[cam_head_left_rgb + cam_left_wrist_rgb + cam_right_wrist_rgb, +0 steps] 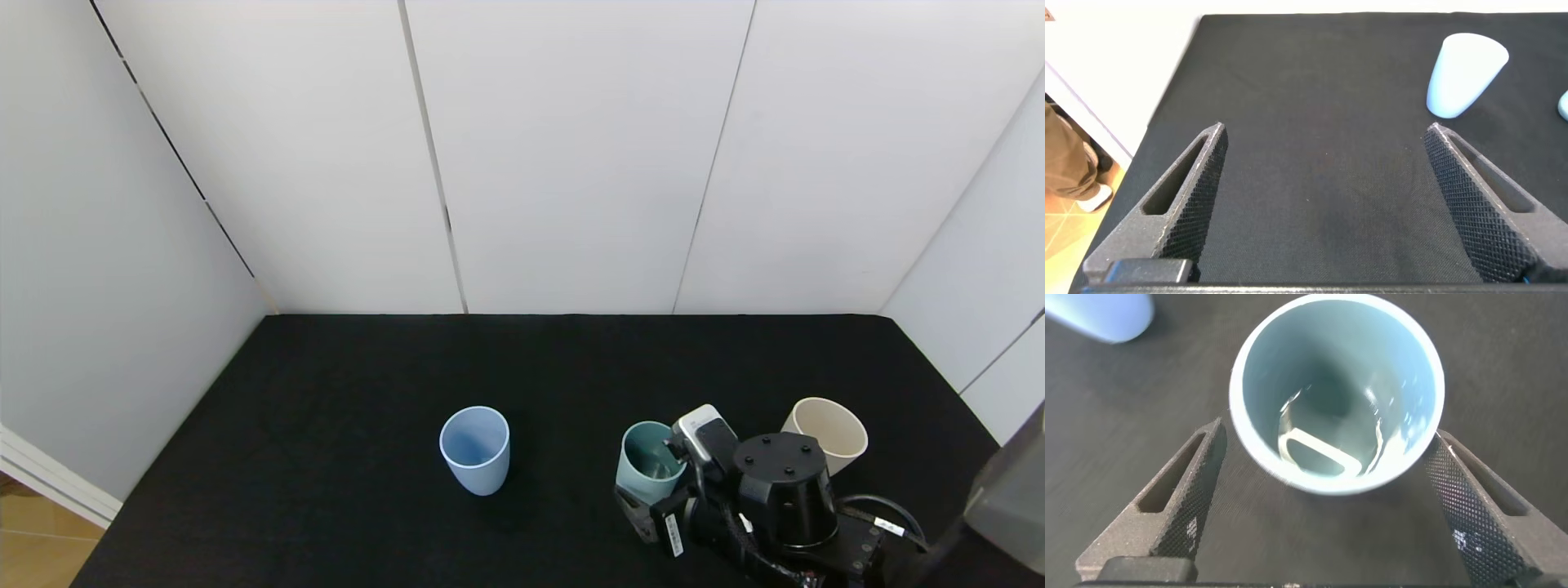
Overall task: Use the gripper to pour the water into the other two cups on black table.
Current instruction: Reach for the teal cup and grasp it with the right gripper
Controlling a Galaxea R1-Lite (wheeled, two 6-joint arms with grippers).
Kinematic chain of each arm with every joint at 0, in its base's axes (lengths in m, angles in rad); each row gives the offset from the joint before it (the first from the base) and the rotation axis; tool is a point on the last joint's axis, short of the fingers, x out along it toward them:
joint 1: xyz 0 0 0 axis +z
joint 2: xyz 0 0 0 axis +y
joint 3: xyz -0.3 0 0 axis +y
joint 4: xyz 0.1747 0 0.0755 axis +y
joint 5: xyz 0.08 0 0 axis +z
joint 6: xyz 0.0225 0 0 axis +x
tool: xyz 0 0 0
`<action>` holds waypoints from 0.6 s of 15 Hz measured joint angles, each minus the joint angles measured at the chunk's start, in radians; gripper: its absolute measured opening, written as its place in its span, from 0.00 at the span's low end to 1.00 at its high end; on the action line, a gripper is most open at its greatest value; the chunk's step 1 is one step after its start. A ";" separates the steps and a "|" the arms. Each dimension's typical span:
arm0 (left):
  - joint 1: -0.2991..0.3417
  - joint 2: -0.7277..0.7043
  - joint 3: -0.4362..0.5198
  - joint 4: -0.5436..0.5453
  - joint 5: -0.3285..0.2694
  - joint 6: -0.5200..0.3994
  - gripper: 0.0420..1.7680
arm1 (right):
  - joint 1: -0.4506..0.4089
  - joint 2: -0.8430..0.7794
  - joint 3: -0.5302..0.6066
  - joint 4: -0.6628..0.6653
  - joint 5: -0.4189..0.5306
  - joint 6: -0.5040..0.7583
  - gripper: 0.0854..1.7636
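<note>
Three cups stand upright on the black table [343, 457], mouths up. Toward the left of centre in the head view is the light blue cup [475, 449], alone, with nothing visible inside it. Well to its right is the teal cup [649, 462], and the right wrist view looks straight down into it: a shallow pool of water [1327, 445] glints at the bottom. Further right, behind the arm's round joint, is the cream cup [829, 433], partly hidden; I cannot tell what it holds.

The right gripper [1327, 510] is at the teal cup in the lower right of the head view, its two fingers [1180, 502] spread wide on either side of the cup wall. Whether they touch it I cannot tell; they look released rather than clamped.

The left gripper [1327, 204] shows only in its own wrist view, fingers [1188, 200] released and spread over bare cloth, the light blue cup off in that frame's upper right.

Broad bare cloth lies between the blue and teal cups, and more runs back to the white wall panels [571, 155]. The cream cup sits nearer the table's right edge.
</note>
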 joint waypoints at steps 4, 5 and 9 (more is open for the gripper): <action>0.000 0.000 0.000 0.000 0.000 0.000 0.97 | -0.017 0.054 -0.059 0.003 0.001 -0.001 0.97; 0.000 0.000 0.000 0.000 0.000 0.000 0.97 | -0.018 0.064 -0.067 0.003 0.001 0.000 0.97; 0.000 0.000 0.000 0.000 0.000 0.000 0.97 | -0.021 0.085 -0.082 0.001 0.000 0.002 0.97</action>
